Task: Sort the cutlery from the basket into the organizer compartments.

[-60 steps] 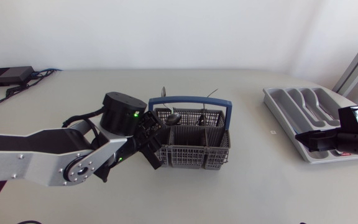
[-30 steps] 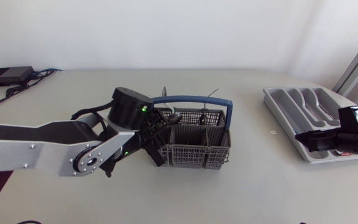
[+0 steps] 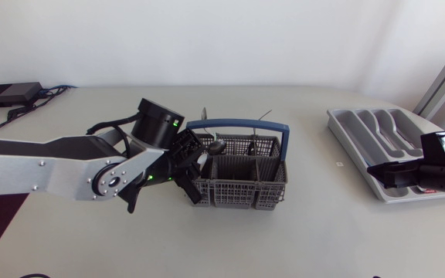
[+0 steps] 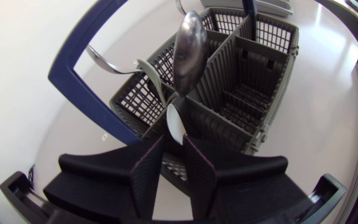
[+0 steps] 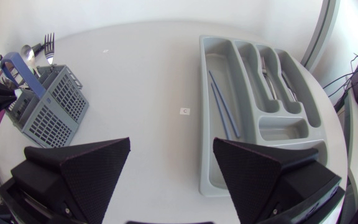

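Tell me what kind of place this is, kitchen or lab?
Probably a robotics lab bench, not a kitchen: a plain pale table, the left gripper partly open at a spoon in a cutlery basket, the right gripper open near a grey organizer.

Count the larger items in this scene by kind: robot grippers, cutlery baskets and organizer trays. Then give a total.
Robot grippers: 2 (left gripper, right gripper)
Cutlery baskets: 1 (basket)
Organizer trays: 1 (organizer)
Total: 4
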### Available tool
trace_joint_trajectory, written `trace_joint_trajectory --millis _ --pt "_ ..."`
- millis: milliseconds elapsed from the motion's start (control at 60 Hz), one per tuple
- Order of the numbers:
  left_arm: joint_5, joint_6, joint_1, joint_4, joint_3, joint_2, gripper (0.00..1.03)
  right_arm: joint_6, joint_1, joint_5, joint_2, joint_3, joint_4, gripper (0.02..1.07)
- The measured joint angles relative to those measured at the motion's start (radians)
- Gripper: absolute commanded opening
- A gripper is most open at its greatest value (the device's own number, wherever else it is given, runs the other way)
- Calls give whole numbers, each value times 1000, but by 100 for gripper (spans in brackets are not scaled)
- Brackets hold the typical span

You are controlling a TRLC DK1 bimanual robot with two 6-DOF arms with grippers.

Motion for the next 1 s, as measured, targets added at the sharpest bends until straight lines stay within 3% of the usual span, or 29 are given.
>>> trace_joint_trajectory --millis 283,617,1000 --pt "18 -8 0 -9 1 0 15 -3 -6 0 1 -6 7 98" --pt "22 -16 0 -20 17 6 24 -3 -13 0 1 -6 8 98" --pt "22 -34 -1 -9 52 36 23 -3 -13 0 1 -13 11 98"
